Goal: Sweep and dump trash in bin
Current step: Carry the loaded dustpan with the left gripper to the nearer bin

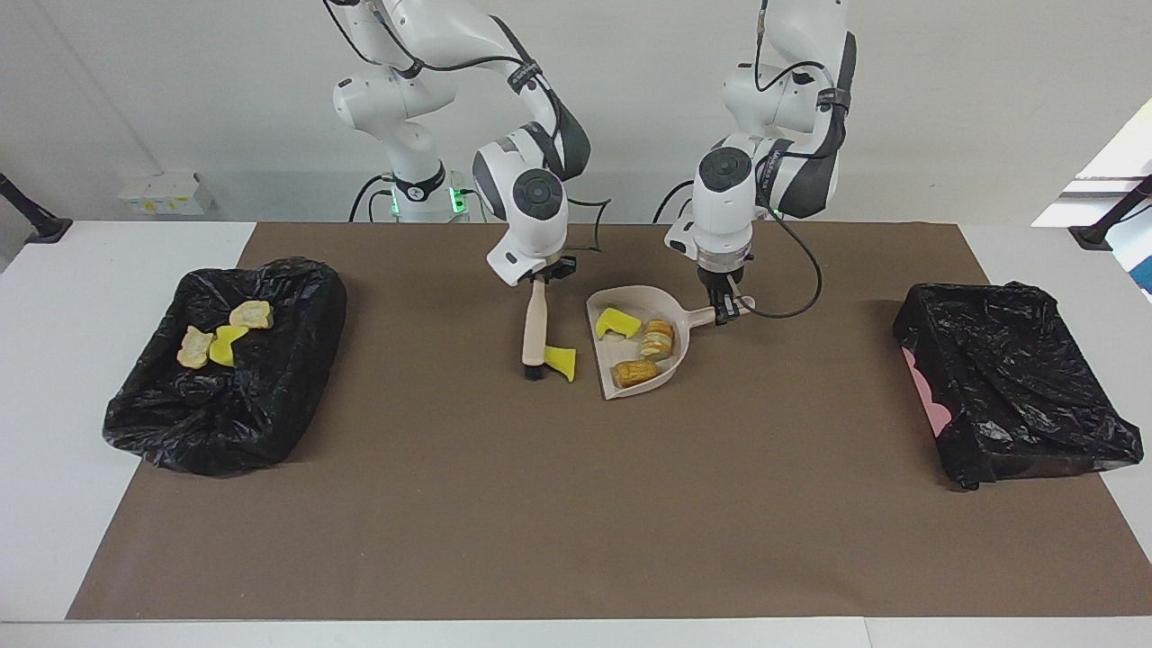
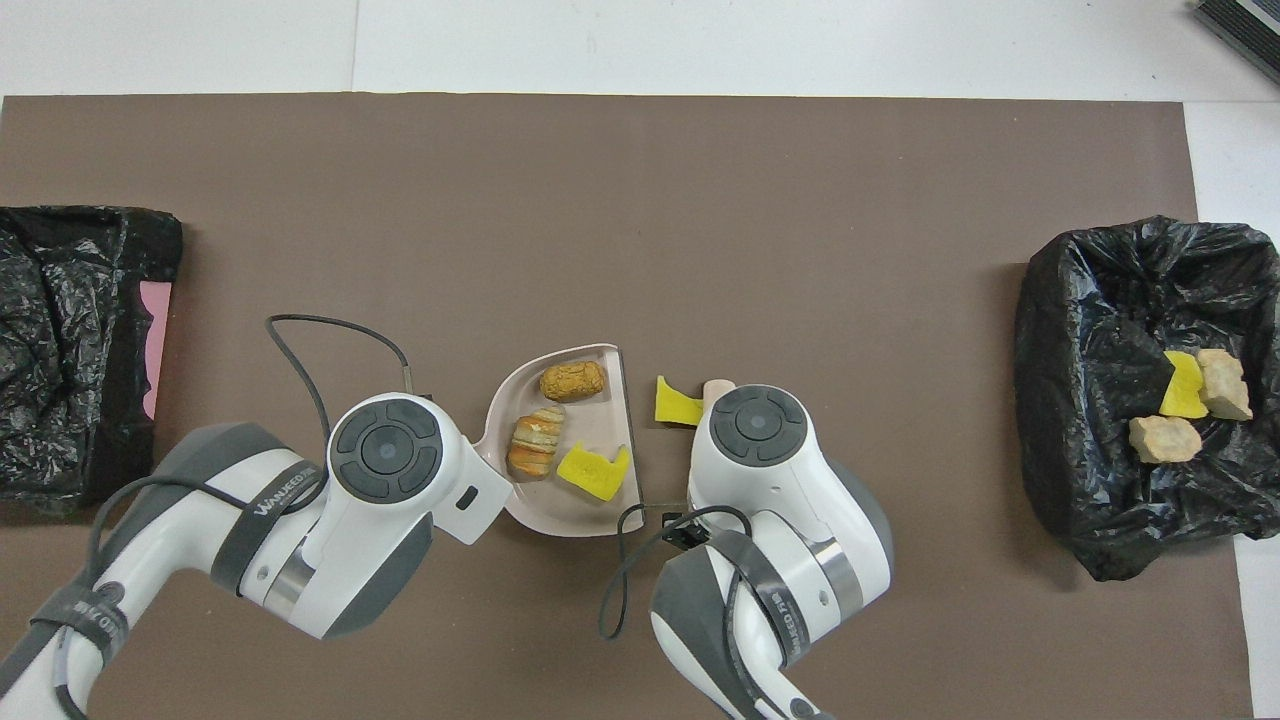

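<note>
A beige dustpan [image 1: 670,373] [image 2: 600,425] lies on the brown mat with my left gripper [image 1: 725,311] shut on its handle. In the pan are three pieces of trash: a yellow sponge wedge [image 1: 616,322] [image 2: 593,472], a striped bread piece [image 1: 657,337] [image 2: 537,443] and an orange-brown lump [image 1: 634,371] [image 2: 573,381]. My right gripper [image 1: 539,280] is shut on the wooden handle of a brush [image 1: 535,331]. The bristles rest on the mat against another yellow wedge [image 1: 563,363] [image 2: 677,404], just beside the pan's open edge. Seen from overhead, both wrists cover the fingers.
A black-bag-lined bin [image 1: 297,279] [image 2: 1100,500] at the right arm's end of the table holds two beige chunks and a yellow piece [image 1: 225,344] [image 2: 1185,388]. A second black-lined bin [image 1: 1008,387] [image 2: 60,330] stands at the left arm's end.
</note>
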`<state>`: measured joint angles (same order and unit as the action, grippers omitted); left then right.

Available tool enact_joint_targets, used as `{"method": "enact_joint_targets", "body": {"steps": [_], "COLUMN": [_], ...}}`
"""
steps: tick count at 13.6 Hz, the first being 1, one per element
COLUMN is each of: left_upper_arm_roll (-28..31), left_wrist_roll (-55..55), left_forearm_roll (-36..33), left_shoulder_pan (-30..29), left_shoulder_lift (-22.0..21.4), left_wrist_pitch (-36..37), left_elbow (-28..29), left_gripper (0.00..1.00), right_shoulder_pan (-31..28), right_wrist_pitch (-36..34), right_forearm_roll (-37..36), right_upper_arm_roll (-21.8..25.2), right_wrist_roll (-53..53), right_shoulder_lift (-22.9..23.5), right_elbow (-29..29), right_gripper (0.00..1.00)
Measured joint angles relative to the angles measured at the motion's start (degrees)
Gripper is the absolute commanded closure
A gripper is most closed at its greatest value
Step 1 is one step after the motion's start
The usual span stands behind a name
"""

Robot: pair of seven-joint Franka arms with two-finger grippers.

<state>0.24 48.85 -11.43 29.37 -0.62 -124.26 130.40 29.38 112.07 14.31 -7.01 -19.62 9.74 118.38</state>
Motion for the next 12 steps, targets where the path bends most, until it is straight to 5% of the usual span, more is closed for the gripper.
{"method": "enact_joint_targets", "body": {"steps": [5, 12], "left_upper_arm_roll": [0.0, 0.3], "left_wrist_roll": [-0.05, 0.83], "left_forearm_roll": [0.0, -0.28], "left_shoulder_pan": [-0.3, -3.55], "left_shoulder_lift": [-0.01, 0.02], "left_wrist_pitch": [-0.02, -0.09], "left_elbow": [0.02, -1.4], "left_gripper": [1.0, 1.0], "right_shoulder_pan": [1.16, -5.4], "right_wrist_pitch": [2.16, -4.97], "right_forearm_roll": [9.62, 3.37], "right_upper_arm_roll": [-0.03, 0.59], "right_wrist_roll": [16.3, 20.04], "right_shoulder_lift": [0.03, -1.42], "right_elbow": [0.02, -0.58], "right_gripper": [1.0, 1.0]}}
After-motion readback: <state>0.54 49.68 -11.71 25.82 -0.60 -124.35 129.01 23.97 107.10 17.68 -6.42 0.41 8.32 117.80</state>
